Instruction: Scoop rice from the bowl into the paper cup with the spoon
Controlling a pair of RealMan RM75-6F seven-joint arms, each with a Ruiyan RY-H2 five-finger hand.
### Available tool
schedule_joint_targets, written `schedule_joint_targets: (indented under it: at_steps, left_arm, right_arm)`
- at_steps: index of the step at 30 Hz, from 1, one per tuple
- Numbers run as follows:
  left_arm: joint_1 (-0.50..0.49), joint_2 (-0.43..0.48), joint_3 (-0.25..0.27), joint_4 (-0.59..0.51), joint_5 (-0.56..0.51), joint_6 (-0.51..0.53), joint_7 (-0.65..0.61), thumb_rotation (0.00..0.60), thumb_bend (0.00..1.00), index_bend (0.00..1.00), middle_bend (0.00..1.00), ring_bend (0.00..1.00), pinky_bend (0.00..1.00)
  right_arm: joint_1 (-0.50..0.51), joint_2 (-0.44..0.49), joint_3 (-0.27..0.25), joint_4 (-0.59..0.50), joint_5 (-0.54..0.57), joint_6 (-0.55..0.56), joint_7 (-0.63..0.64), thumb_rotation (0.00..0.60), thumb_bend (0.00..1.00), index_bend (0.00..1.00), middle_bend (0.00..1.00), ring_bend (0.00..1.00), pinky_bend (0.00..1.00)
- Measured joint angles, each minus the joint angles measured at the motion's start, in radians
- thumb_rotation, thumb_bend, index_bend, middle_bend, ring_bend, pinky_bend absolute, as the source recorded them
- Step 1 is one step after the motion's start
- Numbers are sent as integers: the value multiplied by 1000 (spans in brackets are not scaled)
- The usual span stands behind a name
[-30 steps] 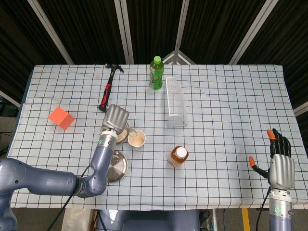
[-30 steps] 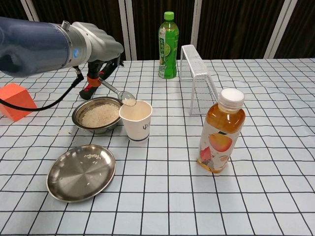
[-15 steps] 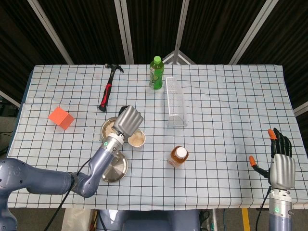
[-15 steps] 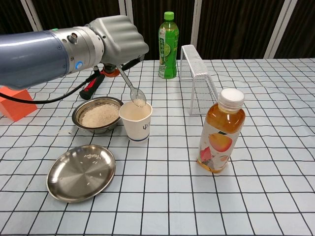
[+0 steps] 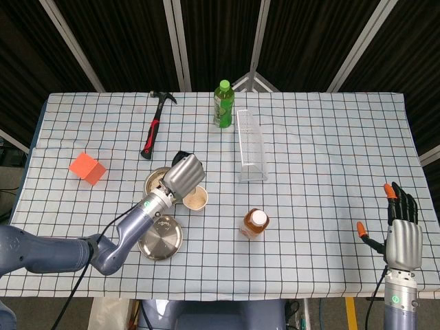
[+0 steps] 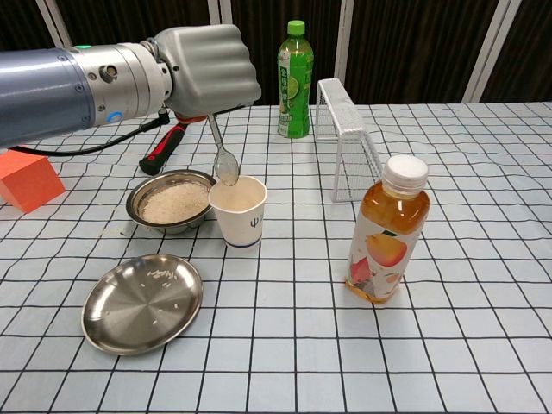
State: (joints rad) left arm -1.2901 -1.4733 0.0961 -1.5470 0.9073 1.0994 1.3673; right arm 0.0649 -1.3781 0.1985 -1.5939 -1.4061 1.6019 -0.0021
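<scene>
Nearest the chest camera, at lower left, a steel plate [image 6: 142, 304] lies on the checked counter [image 6: 293, 345] with a few rice grains on it. To its right, at centre right, stands a bottle of amber drink [image 6: 388, 229] with a white cap. Behind the plate sits the bowl [image 6: 171, 201] of rice, and just beside it on the right the paper cup [image 6: 239, 210]; whether the two touch cannot be told.

The left hand [image 6: 207, 71], in the upper left of the chest view, is clenched around the handle of the spoon [image 6: 222, 155], which hangs nearly upright, its bowl just at the cup's rim.

In the head view, the right hand [image 5: 401, 237] shows at the lower right corner, over the counter near its right edge, fingers apart and grasping nothing.

Farther back stand a white wire rack [image 6: 347, 140] and a green bottle [image 6: 294, 81]; a hammer [image 5: 154, 130] lies toward the upper left, and an orange block [image 6: 27, 178] sits at far left.
</scene>
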Motion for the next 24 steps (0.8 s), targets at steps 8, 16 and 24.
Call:
schedule_joint_targets:
  at_steps: [8,16,24]
  left_arm:
    - [-16,5,24,30,96,-37,47,600,637,560,1000,1000,1000]
    - [-18,-2,34,47,167,-60,77,600,636,560,1000,1000,1000]
    - [-30,8,56,61,243,-86,134,600,636,560,1000,1000,1000]
  right_arm:
    - [0,-1,0,1,1,0,3,600,327,0,0,0,0]
    - [0,-1,0,-1,1,0,3,600,327,0,0,0,0]
    - [0,-2,1,0,1,0,3,600,327,0,0,0,0]
